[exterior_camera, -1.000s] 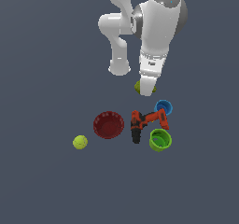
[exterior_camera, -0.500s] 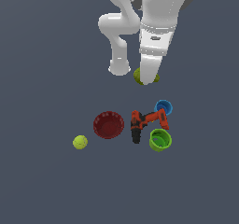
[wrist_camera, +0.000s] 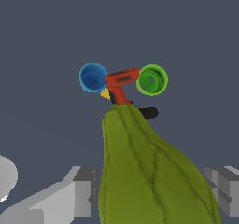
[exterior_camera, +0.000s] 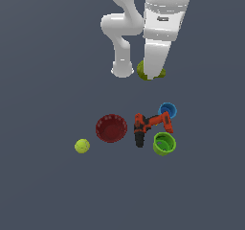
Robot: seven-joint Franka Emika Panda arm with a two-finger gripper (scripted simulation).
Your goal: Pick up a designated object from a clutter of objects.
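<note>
The olive-green lump point(exterior_camera: 142, 71) sits high above the dark floor in the exterior view, mostly hidden behind the white arm's lower end, with only its edges showing on either side of the gripper point(exterior_camera: 152, 74). It is well apart from the clutter below. The fingers themselves are not clear in this view.

Lower down lie the other things: the dark red bowl point(exterior_camera: 111, 128) in the middle, the yellow-green ball point(exterior_camera: 82, 145) off to the exterior view's left and apart from the bowl, and the orange-and-black power drill point(exterior_camera: 148, 126) just beside the bowl on the exterior view's right. The blue cup point(exterior_camera: 167, 110) touches the drill's far end, and the green cup point(exterior_camera: 164, 143) stands just beside the drill, nearer the camera.

In the wrist view the lump point(wrist_camera: 149, 171) fills the near field, ribbed and tapering to a narrow tip. The 2 grey fingers point(wrist_camera: 77, 197) stand on either side of its wide part, pinching it between them. Beyond its tip lie the blue cup point(wrist_camera: 93, 77), the drill point(wrist_camera: 119, 83) and the green cup point(wrist_camera: 151, 80), both cups open end up, with the drill between them.
</note>
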